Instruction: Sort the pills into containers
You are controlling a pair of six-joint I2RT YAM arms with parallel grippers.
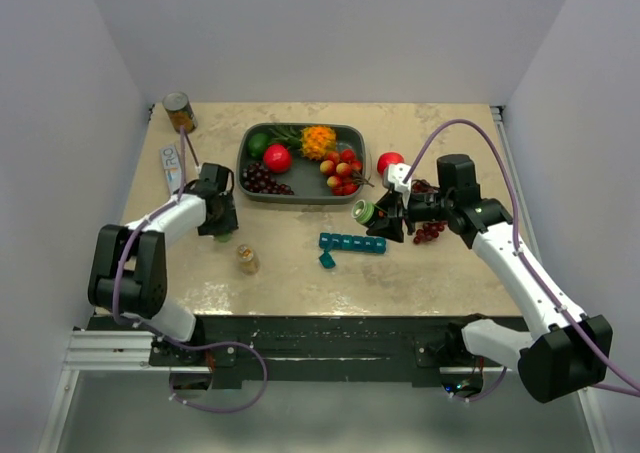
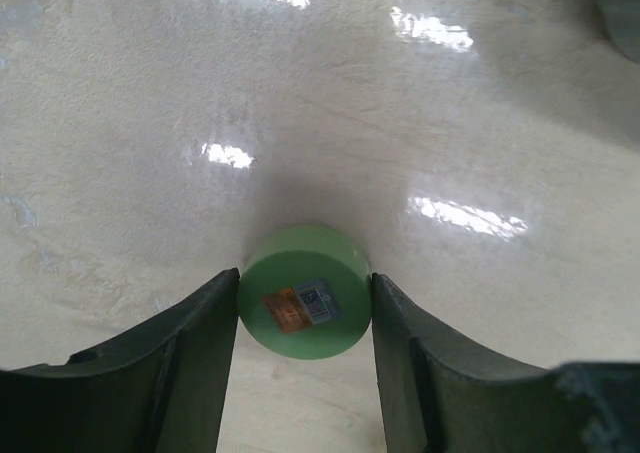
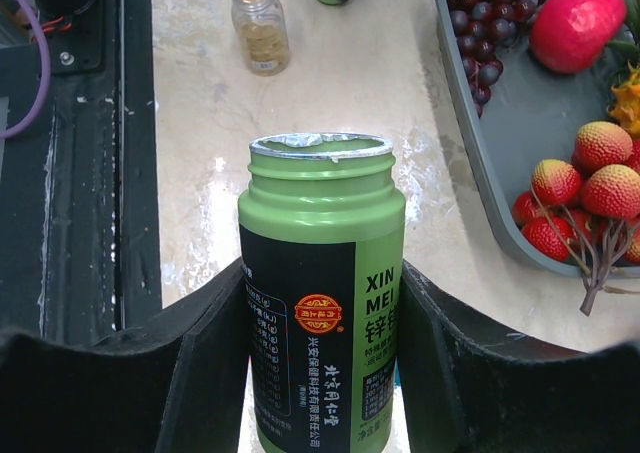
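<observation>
Bottle [image 3: 320, 303] light green, black-and-green label with white print and a red-gold round emblem, silver foil on the mouth; cap [image 2: 305, 305] pale green with an orange and blue-white sticker. Containers [image 1: 352, 243] teal-blue, tray [image 1: 300, 200] dark grey, table [image 1: 300, 283] beige with faint mottling, small jar [image 1: 247, 259] amber. In the tray: grapes [image 1: 262, 180] dark purple, lychees [image 1: 342, 170] red-yellow, lime [image 1: 258, 143] green, round fruit [image 1: 277, 158] red.

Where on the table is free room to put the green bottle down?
Bare table lies between the teal containers and the near edge, right of the small glass bottle. Between the containers and the grey tray it is crowded: the right gripper holds the green bottle there.
</observation>
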